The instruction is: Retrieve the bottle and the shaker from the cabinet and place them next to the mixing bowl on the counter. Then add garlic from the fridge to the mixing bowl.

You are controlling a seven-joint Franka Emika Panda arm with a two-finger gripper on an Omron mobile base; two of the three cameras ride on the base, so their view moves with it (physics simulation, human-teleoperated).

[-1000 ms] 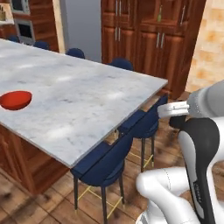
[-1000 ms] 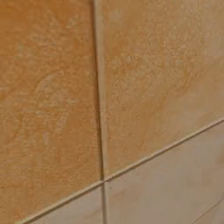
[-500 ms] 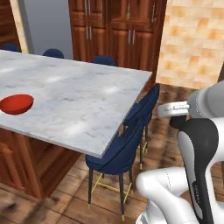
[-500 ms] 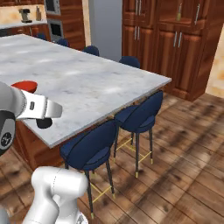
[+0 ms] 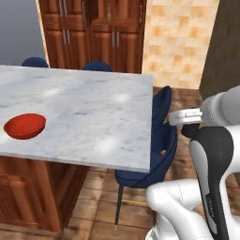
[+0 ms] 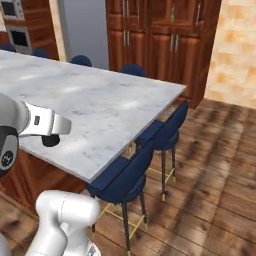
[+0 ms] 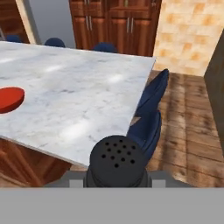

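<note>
the gripper (image 7: 117, 181) pinches the black shaker (image 7: 117, 162); the mixing bowl (image 7: 9, 99) sits on the counter (image 7: 83, 105) at 10 o'clock.

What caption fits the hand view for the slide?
Black shaker held in the gripper, facing the marble counter with the red mixing bowl at its left.

My desk (image 5: 84, 108) is white-grey veined marble over a reddish-brown wooden base. On it, the mixing bowl (image 5: 24, 126) is glossy red. The shaker (image 7: 117, 162) is black, its top dotted with holes. Beside the desk, the stools (image 6: 125, 176) are navy blue.
</note>
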